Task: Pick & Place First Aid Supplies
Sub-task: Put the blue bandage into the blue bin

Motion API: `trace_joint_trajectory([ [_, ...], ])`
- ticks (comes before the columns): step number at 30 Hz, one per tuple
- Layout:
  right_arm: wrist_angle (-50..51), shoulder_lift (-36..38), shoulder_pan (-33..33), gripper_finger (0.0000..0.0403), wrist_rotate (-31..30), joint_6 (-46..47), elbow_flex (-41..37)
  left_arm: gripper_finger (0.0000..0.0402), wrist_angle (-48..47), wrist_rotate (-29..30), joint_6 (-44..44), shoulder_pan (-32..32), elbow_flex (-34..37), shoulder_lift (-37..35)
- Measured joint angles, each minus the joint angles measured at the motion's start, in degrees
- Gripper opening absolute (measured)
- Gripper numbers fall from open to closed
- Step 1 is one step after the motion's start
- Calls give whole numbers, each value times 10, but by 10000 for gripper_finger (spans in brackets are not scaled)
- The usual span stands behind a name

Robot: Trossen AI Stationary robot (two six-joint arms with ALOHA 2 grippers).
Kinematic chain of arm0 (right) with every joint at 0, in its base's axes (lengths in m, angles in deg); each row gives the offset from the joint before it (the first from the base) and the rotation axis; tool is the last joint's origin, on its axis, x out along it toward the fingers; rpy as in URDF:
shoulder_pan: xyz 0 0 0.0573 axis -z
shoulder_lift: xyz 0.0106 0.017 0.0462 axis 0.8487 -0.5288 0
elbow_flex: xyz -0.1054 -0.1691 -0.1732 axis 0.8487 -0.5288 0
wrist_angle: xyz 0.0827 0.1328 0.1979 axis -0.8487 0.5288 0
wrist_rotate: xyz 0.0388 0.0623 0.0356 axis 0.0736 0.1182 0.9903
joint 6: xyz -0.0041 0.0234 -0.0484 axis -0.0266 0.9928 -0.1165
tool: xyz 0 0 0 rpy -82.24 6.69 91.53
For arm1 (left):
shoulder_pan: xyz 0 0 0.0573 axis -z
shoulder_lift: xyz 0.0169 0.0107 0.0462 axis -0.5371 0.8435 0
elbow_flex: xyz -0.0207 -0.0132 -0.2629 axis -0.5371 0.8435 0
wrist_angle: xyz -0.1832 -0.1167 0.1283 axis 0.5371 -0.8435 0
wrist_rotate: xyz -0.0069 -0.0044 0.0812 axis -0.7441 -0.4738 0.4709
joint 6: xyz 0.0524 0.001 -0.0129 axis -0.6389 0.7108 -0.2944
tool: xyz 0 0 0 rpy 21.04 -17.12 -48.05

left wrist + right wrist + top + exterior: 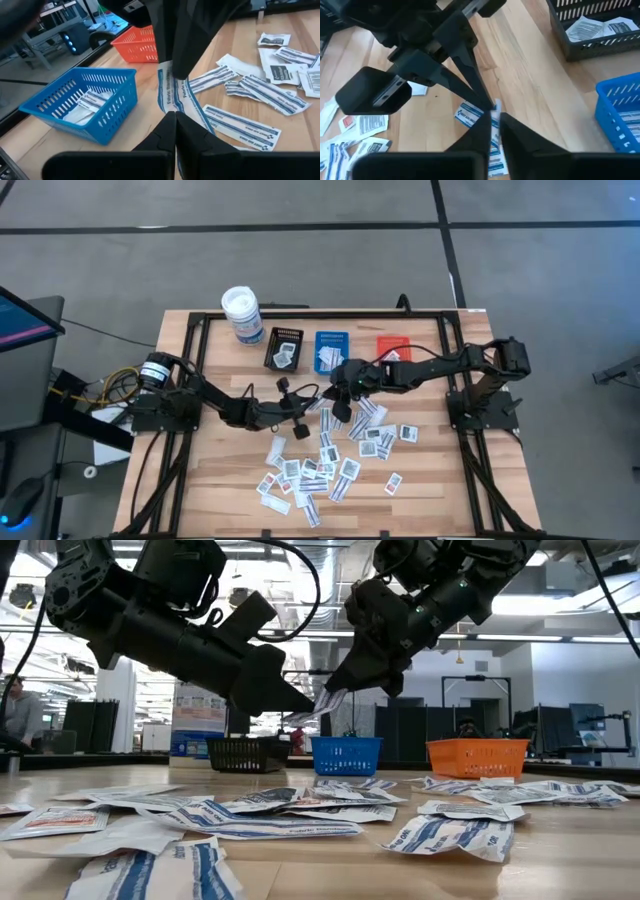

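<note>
A long white packet with blue print [172, 95] hangs in the air above the table's middle, between my two grippers. My left gripper [175, 116] comes from the table's left and is shut on one end. My right gripper [495, 122] comes from the right and is shut on the other end. In the high view the two grippers, left [312, 402] and right [335, 392], meet near the blue tray [331, 350]. Many more first aid packets [330, 460] lie flat on the wooden table toward its near edge. My left gripper pinches one end of the packet [175, 107] between its two fingers, coming nearly level from the table's left. The packet is clear of the table [322, 712]. My right gripper pinches the packet's other end [495, 114] between its two fingers, slanting down from the table's right. The fingertips of the two grippers nearly meet.
Along the far side stand a black tray [284, 350], the blue tray and an orange tray [392, 348], all three with packets inside. A white round canister [241, 315] stands at the far left. Bare wood lies between the trays and the packet pile.
</note>
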Motion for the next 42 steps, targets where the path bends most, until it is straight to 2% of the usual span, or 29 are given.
trace_joint_trajectory([
  [3,1,0,0,5,0,-5,0,7,6,0,0,0,0,0],
  [13,6,0,0,2,-2,-15,0,10,11,-17,5,0,0,0],
  [19,10,0,0,1,-23,-19,0,47,11,-23,5,0,0,0],
  [22,14,0,1,1,-66,-34,0,71,11,-24,26,0,0,0],
  [26,14,0,1,1,-172,-41,0,91,11,-23,45,0,0,0],
  [37,5,7,37,1,-318,-123,28,91,8,-23,45,0,0,0],
  [40,18,7,67,1,-300,-125,28,91,8,-23,45,0,0,0],
  [42,33,7,91,1,-254,-125,28,91,8,-23,45,0,0,0],
])
